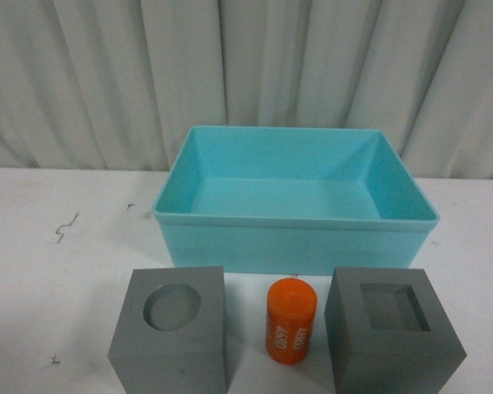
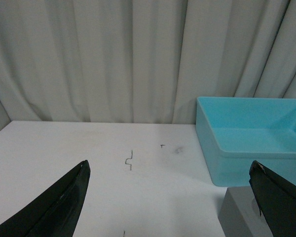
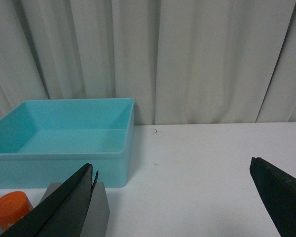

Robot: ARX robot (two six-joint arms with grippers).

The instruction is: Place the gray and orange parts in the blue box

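The blue box [image 1: 296,242] stands in the middle of the white table, with nothing in it. In front of it stand three parts in a row: a gray cube with a round recess [image 1: 171,332], an orange cylinder with white digits [image 1: 290,320], and a gray cube with a square recess [image 1: 392,332]. Neither arm shows in the front view. My left gripper [image 2: 170,202] is open over bare table, with the blue box [image 2: 251,148] and a gray cube corner [image 2: 239,217] beside it. My right gripper [image 3: 172,197] is open too, next to a gray cube [image 3: 99,210], the orange cylinder [image 3: 10,207] and the blue box [image 3: 64,148].
A pleated white curtain [image 1: 246,74] closes off the back of the table. Small dark scratches [image 1: 66,228] mark the white tabletop to the left of the box. Bare table [image 3: 212,163] lies to the right of the box.
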